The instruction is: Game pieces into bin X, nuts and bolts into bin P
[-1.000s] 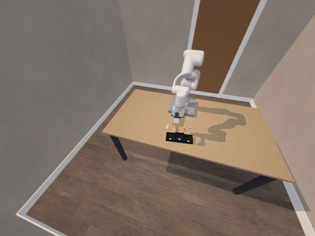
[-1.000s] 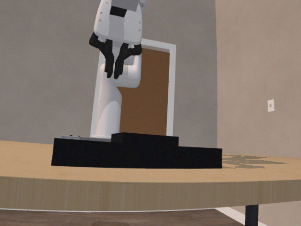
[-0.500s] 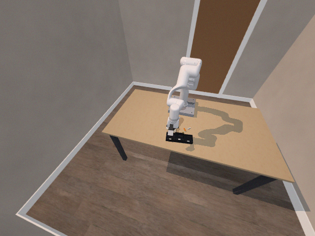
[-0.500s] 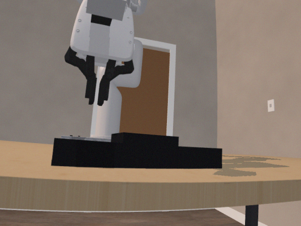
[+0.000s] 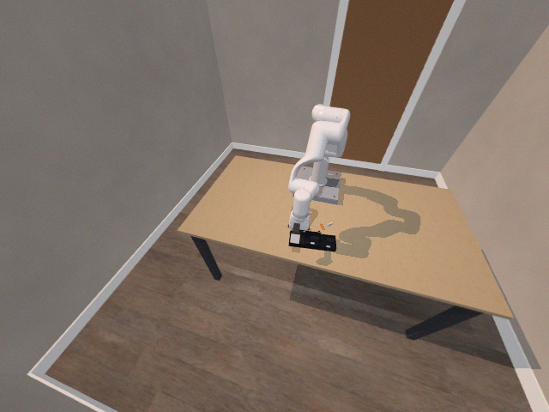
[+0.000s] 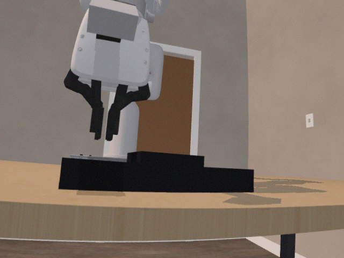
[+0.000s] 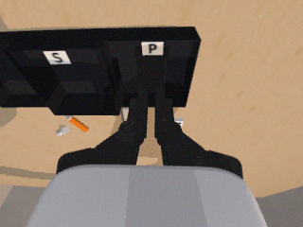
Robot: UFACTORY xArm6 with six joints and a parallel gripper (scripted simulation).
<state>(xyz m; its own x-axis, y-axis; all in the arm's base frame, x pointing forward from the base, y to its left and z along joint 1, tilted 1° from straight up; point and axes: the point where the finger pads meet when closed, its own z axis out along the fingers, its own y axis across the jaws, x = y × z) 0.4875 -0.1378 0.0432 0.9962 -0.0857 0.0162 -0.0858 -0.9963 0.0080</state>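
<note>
Your pincer hangs nearly closed and empty above the bin marked P, at the black bin row's end near the surface front edge; an orange piece and small bolt lie behind it.

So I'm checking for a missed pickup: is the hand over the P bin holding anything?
No. The hand is shut on nothing: a bare sliver shows between its fingers above the P bin.

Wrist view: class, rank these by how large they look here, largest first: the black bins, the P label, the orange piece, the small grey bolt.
1. Black bins, by far the largest.
2. Orange piece and P label: look about alike, so unranked.
3. Grey bolt, smallest.
The gripper, shut and empty, hides part of the bins.
</note>
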